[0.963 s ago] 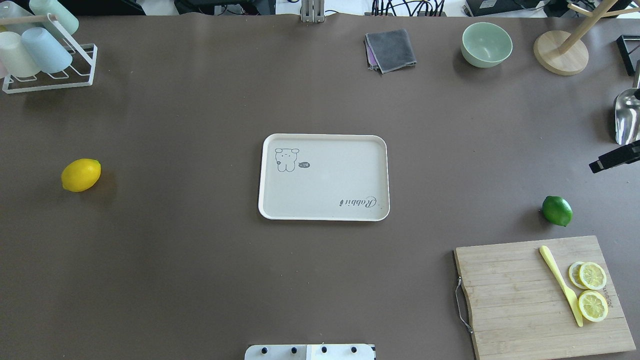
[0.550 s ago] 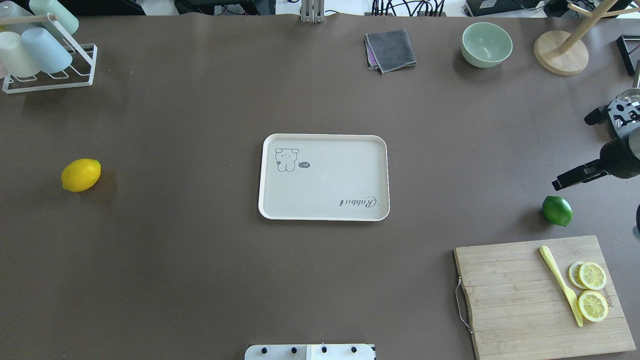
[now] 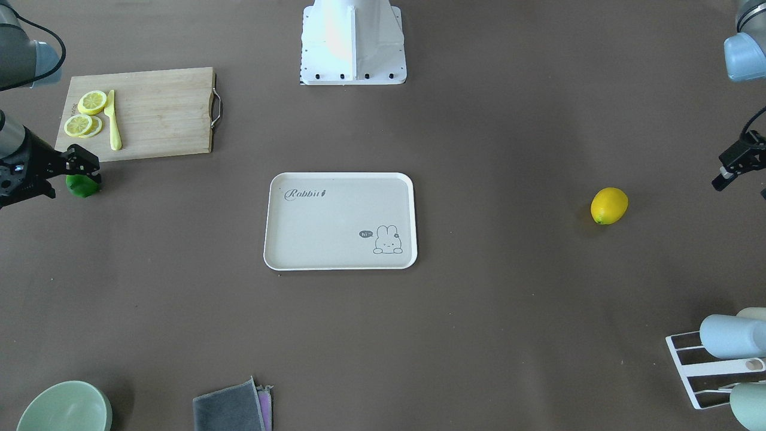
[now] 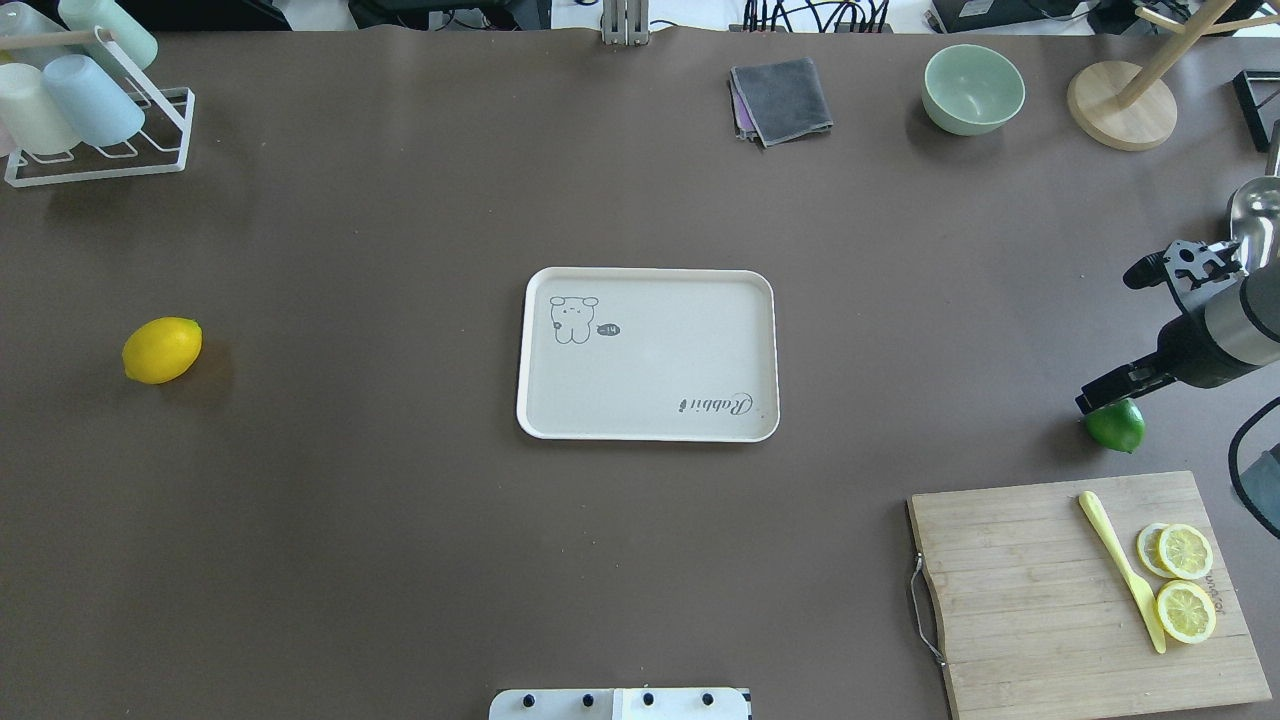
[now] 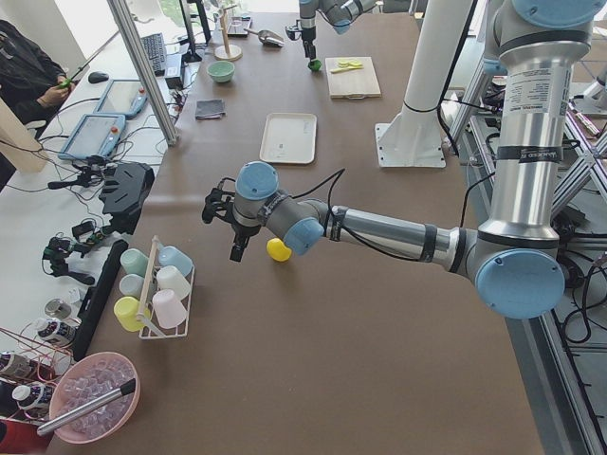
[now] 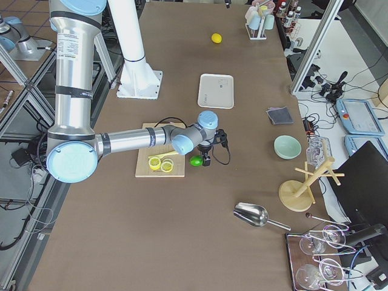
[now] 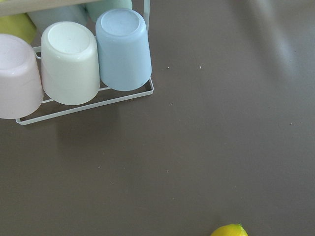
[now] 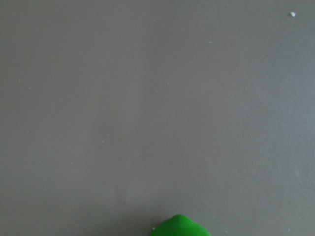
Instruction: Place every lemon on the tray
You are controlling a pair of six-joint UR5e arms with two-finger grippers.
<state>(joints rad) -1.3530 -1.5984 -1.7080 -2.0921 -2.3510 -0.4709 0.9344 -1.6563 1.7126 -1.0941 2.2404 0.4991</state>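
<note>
The yellow lemon (image 4: pixel 162 350) lies on the brown table far to the left of the tray (image 4: pixel 650 370). The green lemon (image 4: pixel 1117 425) lies to the tray's right, just beyond the cutting board. The off-white tray holds nothing. My right gripper (image 4: pixel 1112 338) is open, raised above the green lemon, with one finger (image 4: pixel 1105 385) over its upper edge. The right wrist view shows only the top of that lemon (image 8: pixel 179 227). My left gripper (image 3: pixel 739 170) is open, raised beside the yellow lemon (image 3: pixel 609 205). It is out of the overhead view.
A wooden cutting board (image 4: pixel 1020 590) holds a yellow knife (image 4: pixel 1120 570) and lemon slices (image 4: pixel 1185 580). A mint bowl (image 4: pixel 973 88) and a grey cloth (image 4: pixel 782 98) are along the far edge; a wooden stand (image 4: pixel 1120 105) and a metal scoop (image 4: pixel 1255 205) are at the far right. A cup rack (image 4: pixel 90 110) is at the far left.
My right arm has come in from the right edge and moved left and nearer, until its open gripper is over the green lemon. Both lemons and the tray have not moved.
</note>
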